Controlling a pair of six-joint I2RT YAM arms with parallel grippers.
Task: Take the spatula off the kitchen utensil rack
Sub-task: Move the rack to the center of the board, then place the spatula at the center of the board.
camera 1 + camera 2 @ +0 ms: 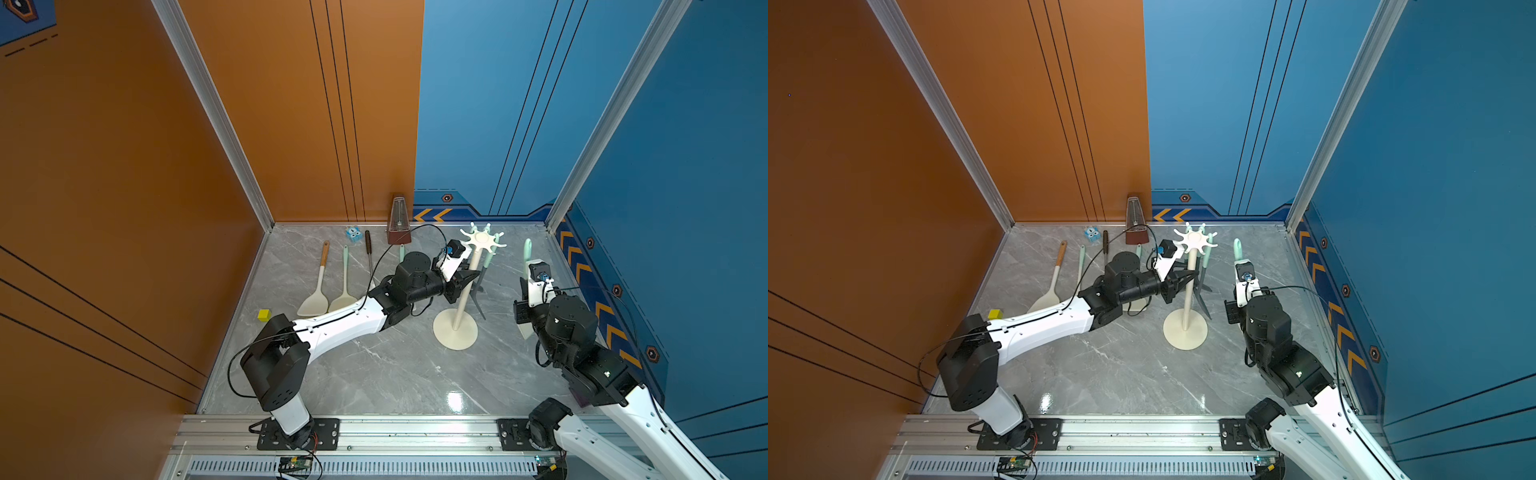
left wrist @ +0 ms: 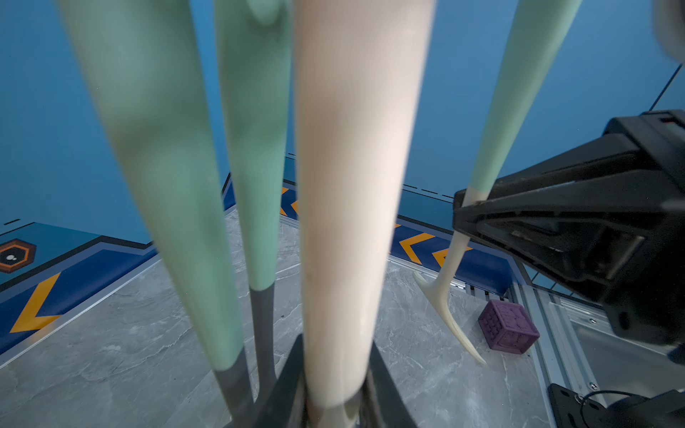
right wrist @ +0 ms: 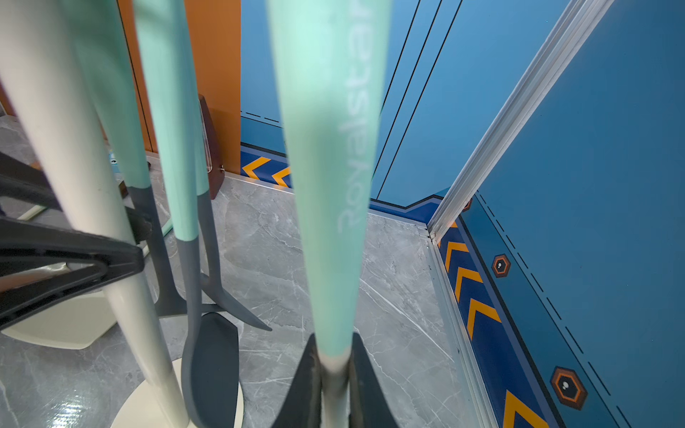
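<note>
Left arm stretches out, left gripper [image 1: 473, 277] clamped on the rack [image 1: 456, 332] pole. Right gripper [image 3: 333, 355] pinches the spatula [image 3: 330, 166] upright, apart from the rack: mint handle, cream blade.

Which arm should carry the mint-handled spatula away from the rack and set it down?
Right. The right gripper is shut on the spatula, clear of the kitchen utensil rack. The left gripper is clamped on the rack's pole, steadying it.
</note>
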